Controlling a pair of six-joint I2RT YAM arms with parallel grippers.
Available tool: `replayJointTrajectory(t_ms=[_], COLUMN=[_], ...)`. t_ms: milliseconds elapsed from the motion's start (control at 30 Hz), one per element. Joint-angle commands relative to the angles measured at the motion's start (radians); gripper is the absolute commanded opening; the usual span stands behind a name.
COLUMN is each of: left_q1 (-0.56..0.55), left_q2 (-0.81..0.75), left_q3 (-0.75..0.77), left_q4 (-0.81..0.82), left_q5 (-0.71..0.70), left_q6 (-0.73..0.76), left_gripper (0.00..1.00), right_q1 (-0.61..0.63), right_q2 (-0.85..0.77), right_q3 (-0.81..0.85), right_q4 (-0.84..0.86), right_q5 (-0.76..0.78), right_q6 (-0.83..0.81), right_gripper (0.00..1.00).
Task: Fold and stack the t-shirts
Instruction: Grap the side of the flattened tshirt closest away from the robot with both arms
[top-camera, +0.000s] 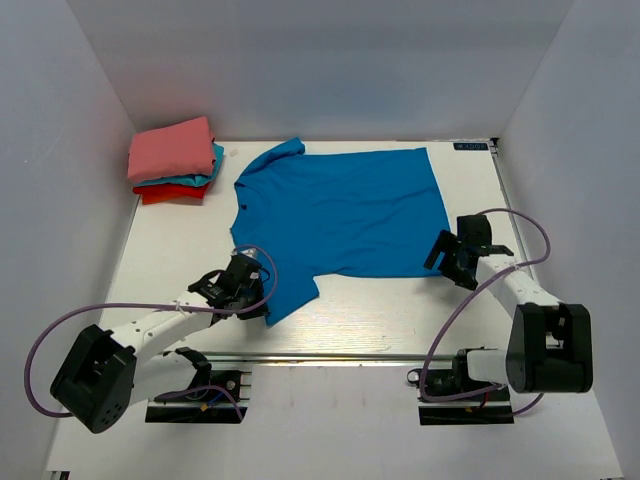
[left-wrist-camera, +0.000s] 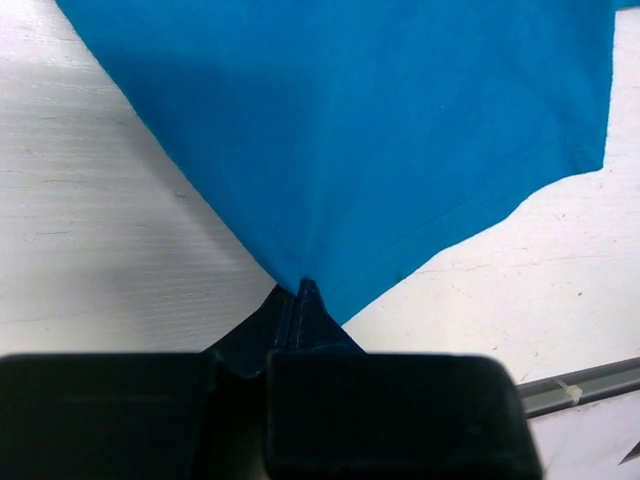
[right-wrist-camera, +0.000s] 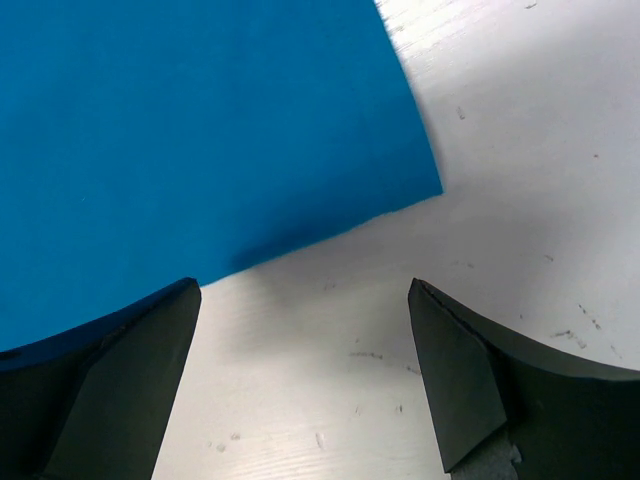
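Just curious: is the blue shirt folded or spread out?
Spread out: the blue shirt lies flat, sleeves and collar showing, its near sleeve pinched in the left gripper.

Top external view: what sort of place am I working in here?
Probably a lab robot test cell: a white plank table boxed in by plain white walls, a metal mounting rail at its near edge, and a royal-blue cloth t-shirt spread on it.

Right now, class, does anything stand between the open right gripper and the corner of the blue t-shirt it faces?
Nothing visible does. The right gripper hangs open just short of a hem corner of the blue t-shirt, with only bare white table between them. The left gripper is shut on the same shirt.
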Motion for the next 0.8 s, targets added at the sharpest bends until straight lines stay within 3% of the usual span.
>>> replayJointTrajectory(t_ms=[0, 233, 333, 433, 500, 533, 567, 633, 767], left_q1=[0.003, 0.003, 0.003, 0.003, 0.003, 0.003, 0.003, 0.003, 0.003], left_q2=[-0.033, -0.112, -0.112, -0.087, -0.072, -0.058, -0.058, -0.034, -0.024], left_q3=[-0.006, 0.014, 0.014, 0.014, 0.014, 0.014, 0.014, 0.023, 0.045], left_q4=[0.022, -0.04, -0.062, -0.085, -0.096, -0.096, -0.096, -0.096, -0.114], left_q5=[0.029, 0.019, 0.008, 0.019, 0.029, 0.029, 0.029, 0.038, 0.071], left_q6=[-0.013, -0.013, -0.004, 0.019, 0.019, 0.028, 0.029, 0.029, 0.029], left_gripper=[0.0, 0.0, 0.0, 0.0, 0.0, 0.0, 0.0, 0.0, 0.0], right_q1=[-0.012, -0.026, -0.032, -0.035, -0.038, -0.04, -0.038, -0.037, -0.035], right_q2=[0.052, 0.152, 0.189, 0.191, 0.183, 0.172, 0.168, 0.136, 0.071], right_q3=[0.008, 0.036, 0.048, 0.027, 0.01, 0.005, 0.001, -0.021, -0.067], right_q4=[0.078, 0.141, 0.144, 0.162, 0.173, 0.171, 0.17, 0.165, 0.092], right_q5=[0.031, 0.017, 0.011, 0.014, 0.017, 0.011, 0.0, -0.026, -0.049], right_q6=[0.017, 0.045, 0.051, 0.059, 0.063, 0.068, 0.059, 0.054, 0.063], right_gripper=[0.89, 0.88, 0.8, 0.7, 0.57, 0.49, 0.34, 0.26, 0.22])
